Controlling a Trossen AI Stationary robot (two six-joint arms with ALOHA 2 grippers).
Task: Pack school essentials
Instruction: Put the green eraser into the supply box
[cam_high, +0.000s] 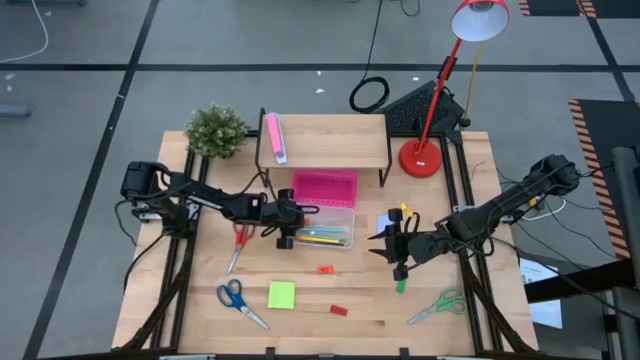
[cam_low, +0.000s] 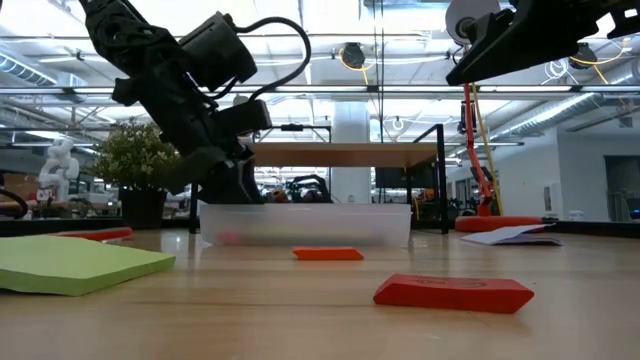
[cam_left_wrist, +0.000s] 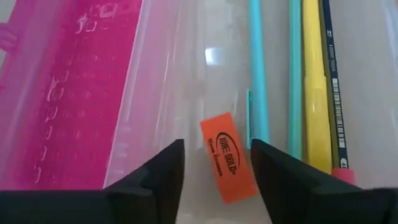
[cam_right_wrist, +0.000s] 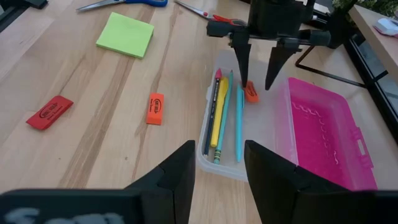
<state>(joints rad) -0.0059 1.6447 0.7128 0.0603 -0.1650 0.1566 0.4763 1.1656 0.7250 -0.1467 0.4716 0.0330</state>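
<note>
On the left you see the left end effector (cam_right_wrist: 256, 62) in the clear box (cam_right_wrist: 261, 140), fingers apart, with an orange eraser (cam_left_wrist: 228, 157) lying between them beside the pens (cam_right_wrist: 224, 115). On the right, the right end effector (cam_high: 399, 250) hovers above the table (cam_high: 300, 320), fingers apart, holding nothing.

High view gives you whole bench (cam_high: 300, 320) straight from above. Low view sits at bench level, facing room. Left wrist view very close over clear case (cam_left_wrist: 205, 74); right wrist view farther, sees same clear case (cam_right_wrist: 261, 134).
</note>
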